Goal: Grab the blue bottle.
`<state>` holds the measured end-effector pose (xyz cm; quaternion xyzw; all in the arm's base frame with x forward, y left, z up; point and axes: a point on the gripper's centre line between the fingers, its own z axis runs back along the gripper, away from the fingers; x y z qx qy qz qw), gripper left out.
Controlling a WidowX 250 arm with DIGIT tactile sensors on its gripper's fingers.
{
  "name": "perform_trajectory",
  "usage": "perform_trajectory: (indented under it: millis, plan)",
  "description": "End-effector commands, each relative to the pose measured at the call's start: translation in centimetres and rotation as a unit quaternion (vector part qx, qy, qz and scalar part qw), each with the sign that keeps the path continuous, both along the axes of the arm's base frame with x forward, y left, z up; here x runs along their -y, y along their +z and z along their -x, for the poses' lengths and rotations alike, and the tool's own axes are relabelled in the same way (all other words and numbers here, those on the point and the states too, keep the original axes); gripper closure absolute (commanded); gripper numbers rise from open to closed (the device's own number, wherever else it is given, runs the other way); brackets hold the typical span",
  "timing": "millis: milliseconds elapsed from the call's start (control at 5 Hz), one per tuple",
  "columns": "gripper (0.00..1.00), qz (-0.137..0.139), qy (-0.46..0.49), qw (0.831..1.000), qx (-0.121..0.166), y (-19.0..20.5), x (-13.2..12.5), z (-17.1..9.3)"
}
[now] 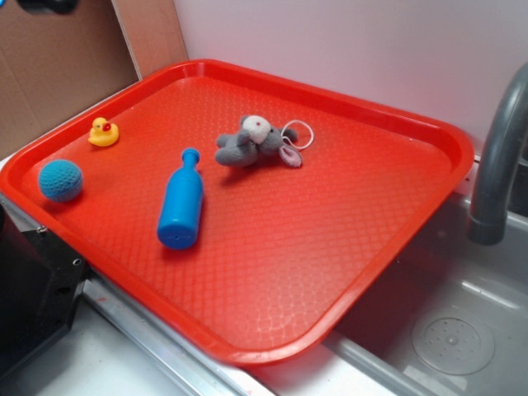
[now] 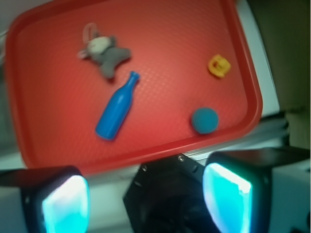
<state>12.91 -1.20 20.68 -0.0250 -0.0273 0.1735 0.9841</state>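
**On the red tray, the bottle is lying untouched**

From the exterior view, the small smooth bright-blue plastic bottle [image 1: 182,209] is lying on its side near the middle of the red textured plastic tray [image 1: 396,124], knob pointing toward the grey plush toy [image 1: 252,143]. A teal crocheted ball [image 1: 61,181] and a yellow rubber duck [image 1: 103,132] are sitting nearer the left rim.

From the wrist view, my gripper [image 2: 146,204] is hanging off the tray's edge, fingers [image 2: 65,206] spread wide and holding nothing, well apart from the bottle [image 2: 116,108].
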Motion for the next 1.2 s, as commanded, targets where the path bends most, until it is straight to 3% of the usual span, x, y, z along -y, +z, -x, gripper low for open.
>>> perform_trajectory:
  millis: [0,200,400,600,800,1000]
  plan:
    - [0.00,0.022,0.187,0.981,0.034,-6.1,0.1,-1.8]
    - [0.00,0.027,0.231,0.972,0.035,-9.0,0.0,-2.6]
    - [0.00,0.013,0.249,0.968,0.022,-11.8,0.6,-3.4]
    - [0.00,0.011,0.238,0.971,0.009,-13.7,1.5,-3.8]
    - [0.00,0.027,0.211,0.977,0.007,-15.5,2.9,-4.2]
    - [0.00,0.013,0.202,0.979,0.003,-17.0,3.5,-4.5]
